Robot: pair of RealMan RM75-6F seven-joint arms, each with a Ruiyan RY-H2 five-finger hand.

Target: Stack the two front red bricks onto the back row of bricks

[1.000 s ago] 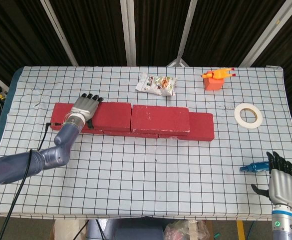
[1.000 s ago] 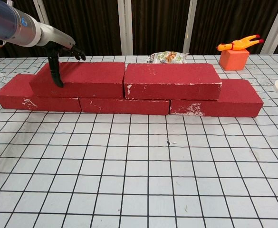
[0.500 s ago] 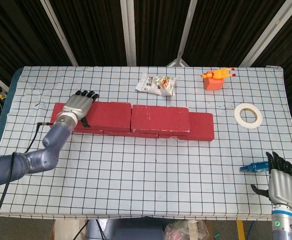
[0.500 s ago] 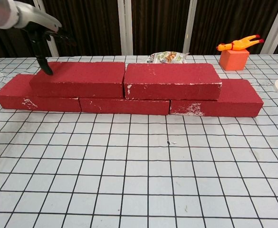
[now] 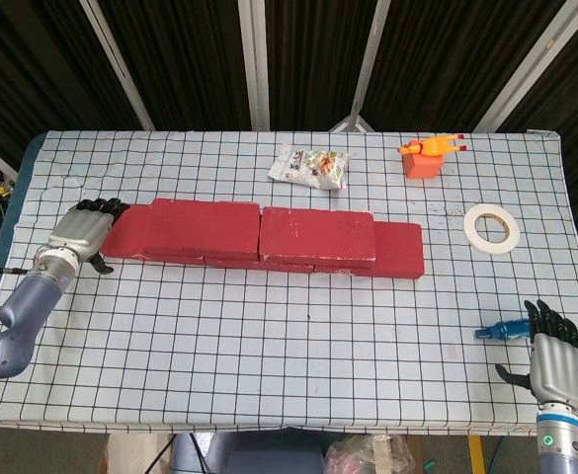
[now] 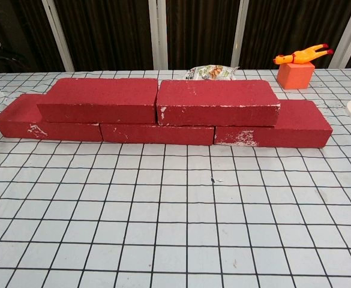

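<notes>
On the table (image 5: 269, 326), two top bricks (image 6: 157, 101) lie stacked on the back row (image 6: 163, 133). Left hand (image 5: 79, 233) just beside the row's left end, released, empty. Right hand (image 5: 553, 361) near front edge, fingers apart, empty.

Behind the wall you have a snack bag (image 5: 309, 166) and an orange block (image 5: 422, 164) topped by a toy chicken (image 5: 433, 147); to the right, a tape roll (image 5: 491, 228) and a blue tool (image 5: 501, 330).
</notes>
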